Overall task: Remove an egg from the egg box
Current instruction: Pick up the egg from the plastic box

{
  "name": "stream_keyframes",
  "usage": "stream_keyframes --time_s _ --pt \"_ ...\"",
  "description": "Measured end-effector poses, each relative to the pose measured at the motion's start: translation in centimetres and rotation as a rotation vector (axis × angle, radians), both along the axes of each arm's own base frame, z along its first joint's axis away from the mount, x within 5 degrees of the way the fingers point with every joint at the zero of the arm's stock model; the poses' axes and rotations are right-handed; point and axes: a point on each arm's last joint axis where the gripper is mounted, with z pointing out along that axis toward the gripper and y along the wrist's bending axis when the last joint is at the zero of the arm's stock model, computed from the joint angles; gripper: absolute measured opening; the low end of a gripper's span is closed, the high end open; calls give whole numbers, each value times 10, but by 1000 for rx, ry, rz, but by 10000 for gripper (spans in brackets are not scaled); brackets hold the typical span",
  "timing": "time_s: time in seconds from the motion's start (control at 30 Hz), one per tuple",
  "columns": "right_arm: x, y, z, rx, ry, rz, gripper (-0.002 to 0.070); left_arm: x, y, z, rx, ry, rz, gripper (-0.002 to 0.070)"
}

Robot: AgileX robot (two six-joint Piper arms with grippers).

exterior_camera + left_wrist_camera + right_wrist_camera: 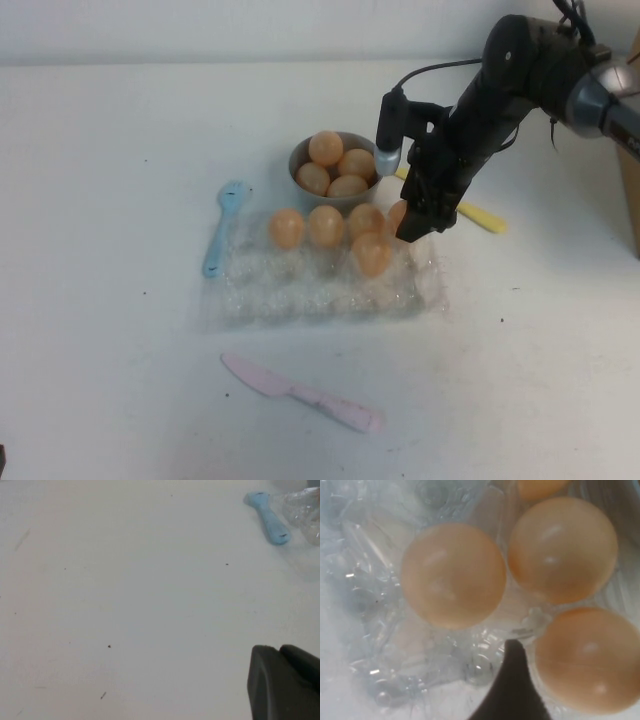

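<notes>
The clear plastic egg box point(300, 295) lies mid-table. Its far row holds several peach-orange eggs point(324, 226). My right gripper point(412, 228) is down at the box's far right corner, over the end egg point(397, 212), which it partly hides. In the right wrist view one dark finger point(512, 680) stands just beside that egg point(590, 660), and the other finger is out of frame. The egg sits in its cup and the jaws look open around it. My left gripper point(281, 651) is shut and empty over bare table, outside the high view.
A grey bowl point(298, 160) with several eggs stands just behind the box. A blue spoon point(222, 228) lies left of the box, a pink knife point(300, 393) in front, a yellow utensil point(482, 217) behind the right arm. A brown box point(632, 190) is at the right edge.
</notes>
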Motion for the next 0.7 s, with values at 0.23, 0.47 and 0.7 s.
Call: stream_keyframes --time_s 0.23,0.47,0.7 --pt "1 1 -6 -2 4 13 480 0 0 0 0 0 0 -4" --pt "2 1 -8 -2 -2 15 393 0 0 0 2 0 -1 -4" --pt "2 3 -5 22 -2 12 357 0 0 0 3 0 -1 -4"
